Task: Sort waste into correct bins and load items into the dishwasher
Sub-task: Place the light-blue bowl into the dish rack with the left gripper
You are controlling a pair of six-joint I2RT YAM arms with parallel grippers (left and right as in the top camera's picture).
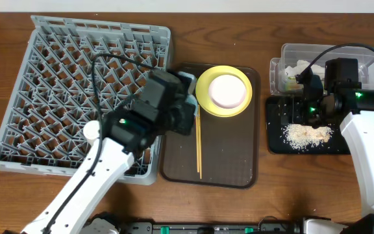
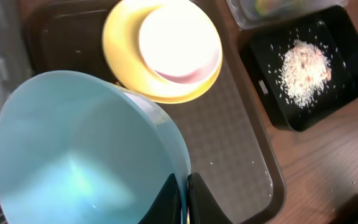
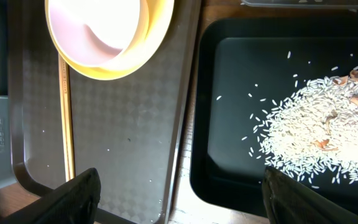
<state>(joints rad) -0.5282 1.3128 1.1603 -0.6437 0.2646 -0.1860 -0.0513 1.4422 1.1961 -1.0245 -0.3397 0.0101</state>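
the left gripper pinches the blue bowl by its rim. the right gripper hangs wide open, rice at its 2 o'clock.

A brown wooden table fills the overhead view from edge to edge, its grain running left to right with darker streaks. Soft, even light falls from above and casts only faint shadows on the wood. The left wrist view shows the same reddish-brown grain at lower right.
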